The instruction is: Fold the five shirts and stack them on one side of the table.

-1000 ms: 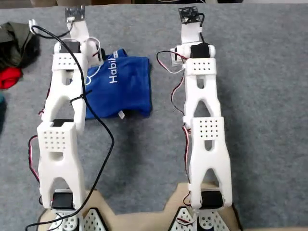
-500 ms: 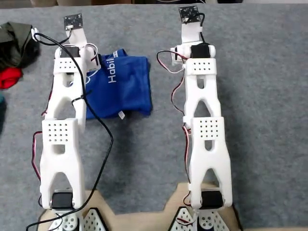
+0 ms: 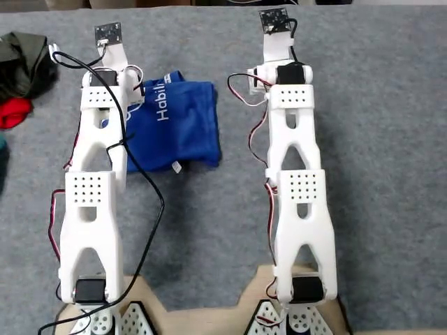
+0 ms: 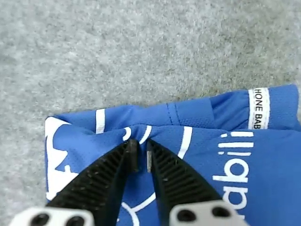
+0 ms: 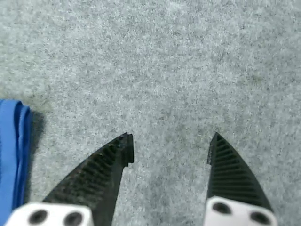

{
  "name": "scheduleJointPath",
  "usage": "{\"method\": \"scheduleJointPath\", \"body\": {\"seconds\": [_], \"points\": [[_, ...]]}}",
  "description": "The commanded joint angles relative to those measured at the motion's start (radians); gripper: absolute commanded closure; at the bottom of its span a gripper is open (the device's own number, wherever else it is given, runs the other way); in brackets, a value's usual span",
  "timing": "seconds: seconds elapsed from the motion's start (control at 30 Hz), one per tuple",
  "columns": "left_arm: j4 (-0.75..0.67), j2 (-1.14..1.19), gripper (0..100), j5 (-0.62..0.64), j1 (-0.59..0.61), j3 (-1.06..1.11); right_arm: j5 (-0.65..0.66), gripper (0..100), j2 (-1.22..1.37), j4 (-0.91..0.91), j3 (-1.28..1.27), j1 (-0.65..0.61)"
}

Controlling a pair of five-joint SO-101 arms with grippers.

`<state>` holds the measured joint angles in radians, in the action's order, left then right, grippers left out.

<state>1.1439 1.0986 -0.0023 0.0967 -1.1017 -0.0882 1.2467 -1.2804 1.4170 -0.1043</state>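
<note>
Right now the left gripper (image 4: 139,157) is clenched on a fold of the blue shirt (image 3: 178,132), which lies on the worktop (image 3: 391,139) between the arms. The right gripper (image 5: 169,150) hangs spread. Fabric looks light, floppy and slippery; pinch all layers at an edge.

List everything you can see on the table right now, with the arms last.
blue shirt: one, blue with white print, folded, between the two arms and partly under the left one.
dark garment: one, dark olive, crumpled at the far left edge.
red garment: one, red, at the left edge beside the dark garment.
table cover: one, grey, under everything.
left arm, right arm: two, white, side by side.
left gripper: black fingers pinched on the blue shirt.
right gripper: black fingers open over the table cover.
</note>
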Motion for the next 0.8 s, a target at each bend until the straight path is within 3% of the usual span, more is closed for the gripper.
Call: {"method": "scheduleJointPath", "body": {"seconds": [0.0, 0.27, 0.4, 0.77], "points": [[0.006, -0.027, 95, 0.005, 0.015, -0.077, -0.002, 73.2, -0.004, 0.018, 0.053, 0.002], [0.114, -0.036, 92, -0.035, 0.080, -0.221, 0.000, 73.2, -0.004, 0.018, 0.053, -0.001], [0.137, -0.035, 86, -0.048, 0.107, -0.218, 0.000, 73.2, -0.004, 0.018, 0.053, -0.001], [0.144, -0.033, 85, -0.049, 0.100, -0.153, 0.000, 73.2, -0.004, 0.018, 0.053, -0.002]]}}
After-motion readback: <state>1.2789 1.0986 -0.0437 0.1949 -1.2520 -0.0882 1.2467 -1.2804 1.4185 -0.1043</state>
